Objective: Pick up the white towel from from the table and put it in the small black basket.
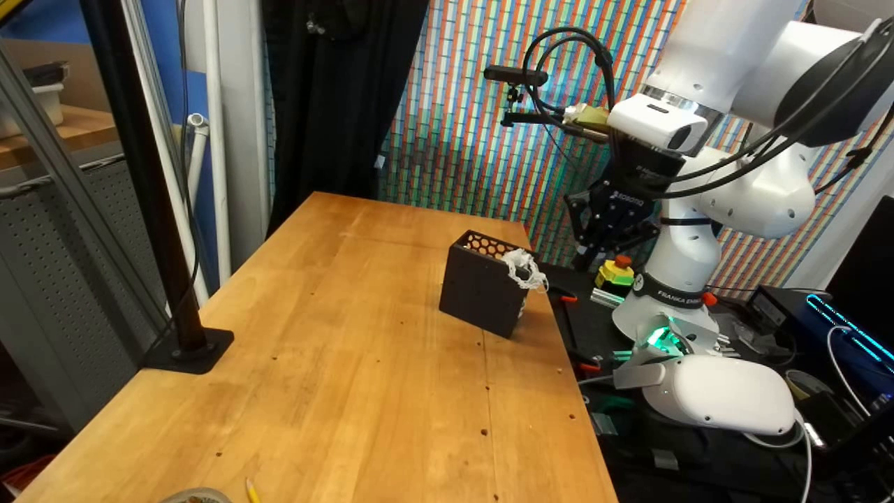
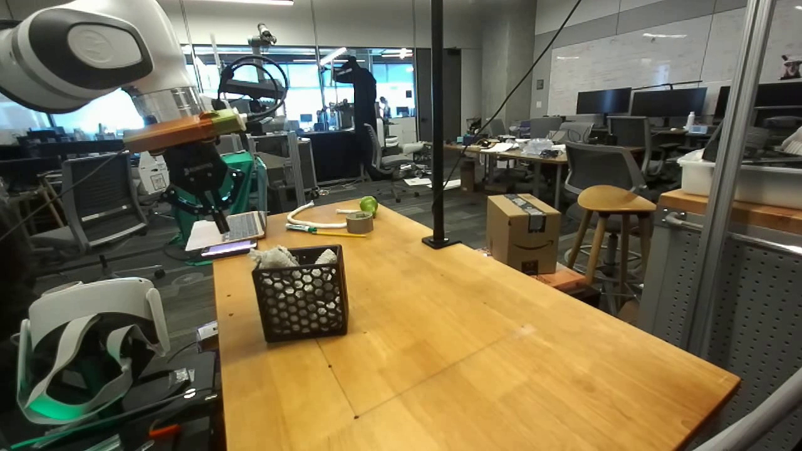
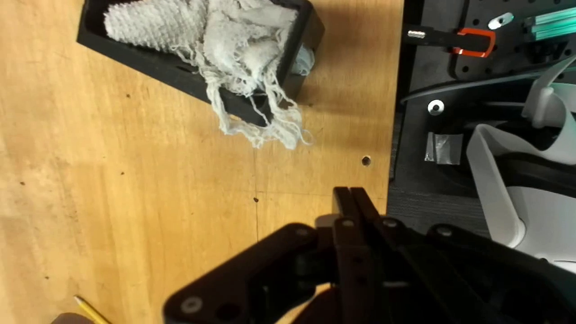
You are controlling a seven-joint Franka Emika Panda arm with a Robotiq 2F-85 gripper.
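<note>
White towel (image 3: 252,40): one, bunched inside the small black basket (image 1: 482,290); it lies up and to the left of the Robotiq gripper (image 3: 350,189) in the wrist view, apart from it.
Wooden table (image 1: 335,363): one; its long edge passes just right of the fingertips in the wrist view.
Panda arm (image 1: 754,206): one, on a base beside the table, forearm slanting down, wrist pointed so that the gripper hangs fingers-down in the air near the table's edge.
Black post (image 1: 148,181): one, standing on the side of the table opposite the gripper.
VR headset (image 1: 730,395): one, white, off the table, right of the gripper in the wrist view.
Basket's stance: one basket, upright on the table near the gripper, the towel showing through the honeycomb holes in an exterior view.
Towel's lie: crumpled, so its own long axis cannot be told; the bulk stretches along the basket's mouth and a frayed end hangs over the rim corner, toward the gripper.
Gripper's hold: clenched, its two fingers pressed against each other.
Tape roll (image 2: 360,223): one, on the table, right of the gripper in an exterior view.
Yellow pencil (image 3: 91,309): one, below and left of the fingertips in the wrist view.
</note>
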